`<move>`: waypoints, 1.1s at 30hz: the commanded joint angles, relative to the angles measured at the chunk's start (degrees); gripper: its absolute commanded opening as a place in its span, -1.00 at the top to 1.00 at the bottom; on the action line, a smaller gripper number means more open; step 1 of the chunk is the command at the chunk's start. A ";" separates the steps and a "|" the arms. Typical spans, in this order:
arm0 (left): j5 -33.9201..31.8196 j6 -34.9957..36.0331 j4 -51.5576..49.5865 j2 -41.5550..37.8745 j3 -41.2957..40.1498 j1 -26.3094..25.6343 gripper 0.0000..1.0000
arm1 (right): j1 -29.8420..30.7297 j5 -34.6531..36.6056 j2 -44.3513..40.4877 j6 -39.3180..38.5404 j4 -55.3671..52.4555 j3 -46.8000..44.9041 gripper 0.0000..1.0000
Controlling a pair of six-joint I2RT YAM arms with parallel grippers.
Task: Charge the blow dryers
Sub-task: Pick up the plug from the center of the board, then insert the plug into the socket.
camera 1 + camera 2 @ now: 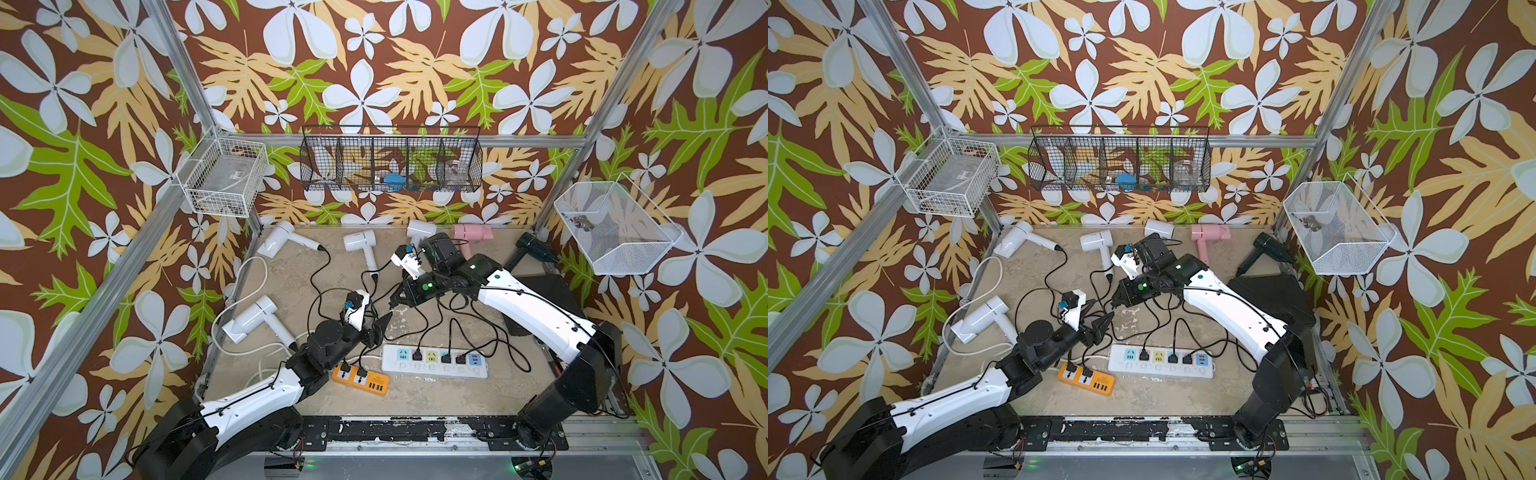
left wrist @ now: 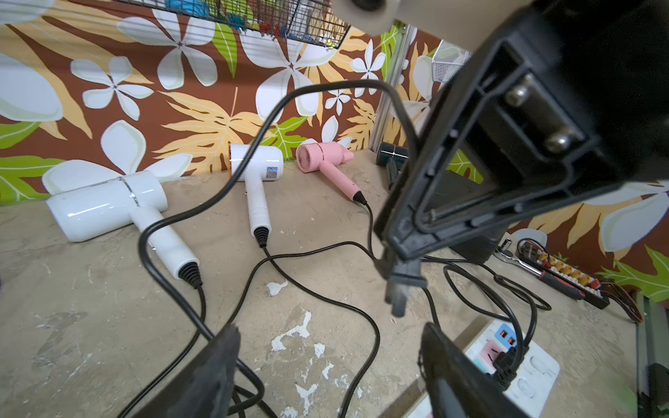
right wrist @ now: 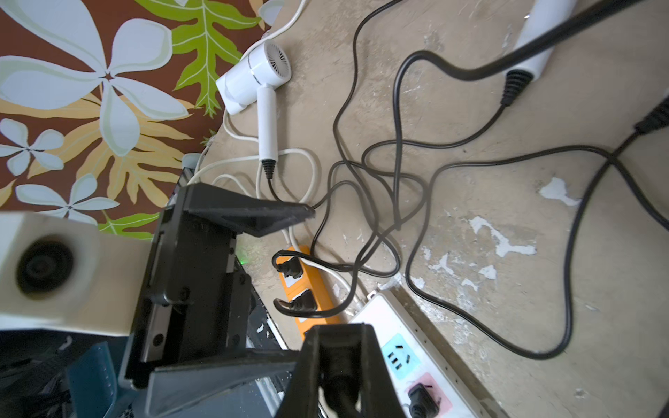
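White blow dryers (image 1: 249,320), a pink blow dryer (image 1: 471,232) and a black blow dryer (image 1: 534,245) amid black cords (image 1: 318,266) on the mottled beige tabletop (image 1: 436,399); at lower centre, an orange power strip (image 1: 376,382) and a white power strip (image 1: 436,368) with pastel sockets. Brown wallpaper (image 1: 374,62) carries white flowers, green and tan leaves.

On the worn beige table (image 1: 415,399) lie plastic T-shaped blow dryers: a white one (image 1: 282,242) at the back, a second white one (image 1: 360,243) beside it, a third white one (image 1: 251,322) by the left edge, a pink one (image 1: 471,233) and a black one (image 1: 534,246). Their thin black cords (image 1: 308,307) tangle in the middle. Plugs sit in the long white power strip (image 1: 434,360) and the small orange power strip (image 1: 360,377). The left gripper (image 1: 383,330) has its fingers apart just behind the orange power strip. The right gripper (image 1: 394,302) hangs over the tangle.
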 commanded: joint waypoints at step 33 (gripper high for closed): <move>-15.77 -7.15 -1.31 -1.22 -0.11 1.04 -0.99 | 31.27 60.18 -16.85 37.43 -2.34 -28.04 1.00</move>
